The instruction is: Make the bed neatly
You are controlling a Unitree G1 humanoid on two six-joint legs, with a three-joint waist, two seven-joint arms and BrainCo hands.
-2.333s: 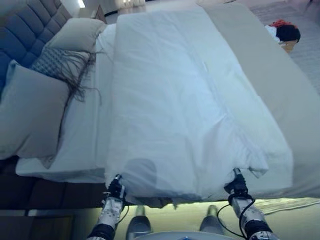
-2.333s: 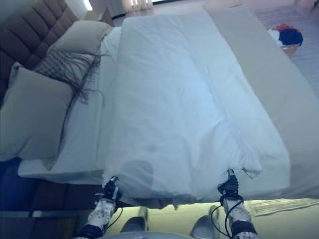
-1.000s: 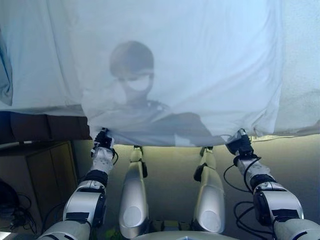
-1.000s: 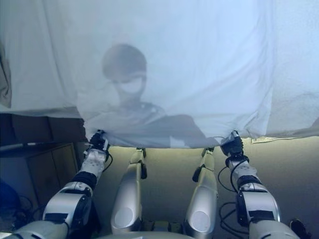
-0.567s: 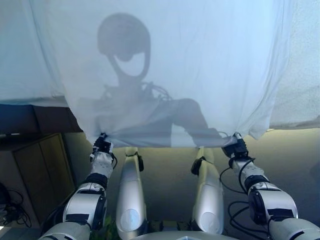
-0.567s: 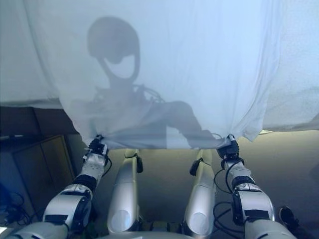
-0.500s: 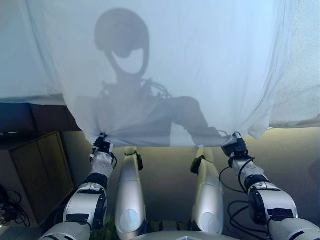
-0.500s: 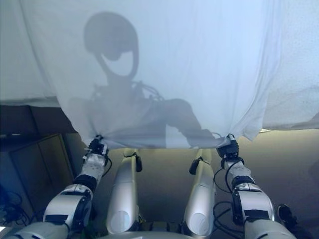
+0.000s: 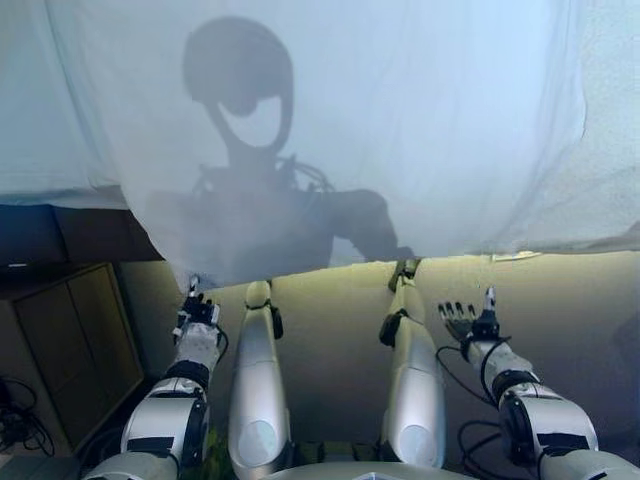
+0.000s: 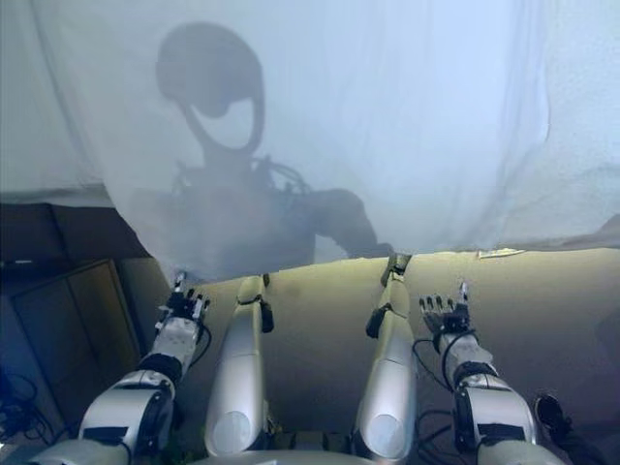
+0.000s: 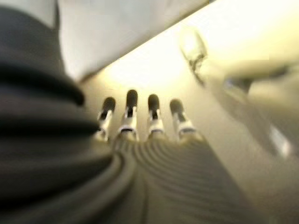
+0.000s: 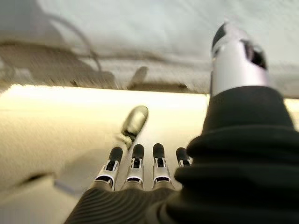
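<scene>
The white duvet (image 9: pixel 400 120) hangs over the near side of the bed and fills the upper part of both eye views. Its lower edge hangs loose above my hands. My left hand (image 9: pixel 197 318) is open below the edge at the left, fingers straight, holding nothing. My right hand (image 9: pixel 468 322) is open below the edge at the right, fingers spread, also empty. The left wrist view shows straight fingers (image 11: pixel 132 112) with the duvet (image 11: pixel 117 28) beyond them. The right wrist view shows straight fingers (image 12: pixel 135 163) and the duvet (image 12: pixel 140 28) above.
The dark bed base (image 9: pixel 60 235) shows under the duvet at the left. A dark wooden cabinet (image 9: pixel 70 330) stands at the lower left. Pale floor (image 9: pixel 580 310) lies below the duvet's edge at the right.
Both hands have opened and let go of the duvet's lower edge. The edge now hangs free a little above them, and both hands sit much lower.
</scene>
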